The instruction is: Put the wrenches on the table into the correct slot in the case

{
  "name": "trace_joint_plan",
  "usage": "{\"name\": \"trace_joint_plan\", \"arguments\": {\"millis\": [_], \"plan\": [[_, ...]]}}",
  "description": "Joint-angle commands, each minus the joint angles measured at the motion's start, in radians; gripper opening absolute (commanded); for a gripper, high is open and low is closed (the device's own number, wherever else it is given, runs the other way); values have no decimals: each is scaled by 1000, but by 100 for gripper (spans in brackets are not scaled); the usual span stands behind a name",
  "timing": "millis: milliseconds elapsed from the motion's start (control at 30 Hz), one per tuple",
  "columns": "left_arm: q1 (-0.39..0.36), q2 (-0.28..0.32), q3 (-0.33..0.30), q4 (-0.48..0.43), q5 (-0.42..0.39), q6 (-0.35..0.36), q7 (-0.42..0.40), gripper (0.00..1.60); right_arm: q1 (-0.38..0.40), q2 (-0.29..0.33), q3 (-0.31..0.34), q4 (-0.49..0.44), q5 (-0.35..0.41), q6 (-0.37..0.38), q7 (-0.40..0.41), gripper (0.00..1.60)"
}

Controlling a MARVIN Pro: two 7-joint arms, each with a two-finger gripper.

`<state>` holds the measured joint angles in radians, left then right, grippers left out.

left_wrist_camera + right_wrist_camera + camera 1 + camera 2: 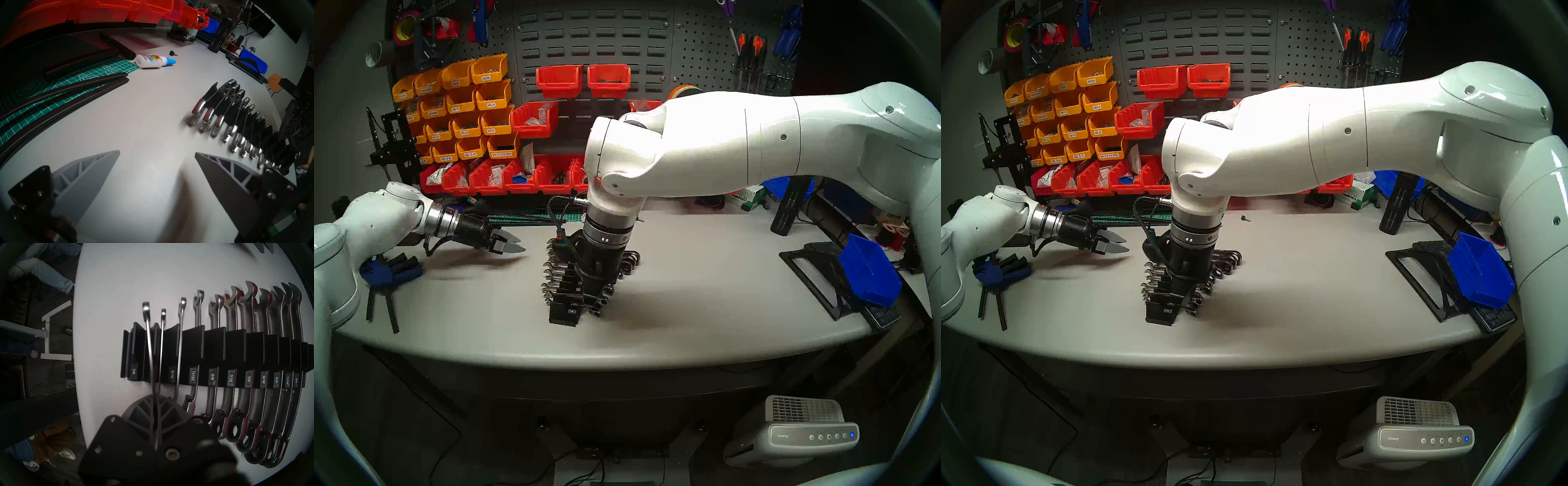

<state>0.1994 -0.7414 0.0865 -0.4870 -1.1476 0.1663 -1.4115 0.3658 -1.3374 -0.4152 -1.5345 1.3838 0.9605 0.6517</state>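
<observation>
Pale grey table (704, 288) carries black case (565, 305) before pegboard bins (463, 108).

Rack (563, 314) mid-surface (704, 305), wrenches (220, 118) slotted across it. Right end effector (155, 414) directly above rack's near end, clamped on slim wrench (149, 338) lying over slots. Left end effector (514, 244) left of rack, apart. Bins (490, 180) behind. Glue bottle (153, 61) behind-left, beside mat (68, 76).
</observation>
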Motion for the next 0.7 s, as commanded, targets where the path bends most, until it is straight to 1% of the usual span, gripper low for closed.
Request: {"name": "trace_joint_plan", "arguments": {"millis": [0, 667], "plan": [[-28, -2, -10, 2, -2, -1, -2, 160, 39, -5, 17, 4, -10, -1, 7, 0], [-28, -2, -10, 2, -2, -1, -2, 160, 47, -26, 20, 4, -30, -1, 53, 0]]}}
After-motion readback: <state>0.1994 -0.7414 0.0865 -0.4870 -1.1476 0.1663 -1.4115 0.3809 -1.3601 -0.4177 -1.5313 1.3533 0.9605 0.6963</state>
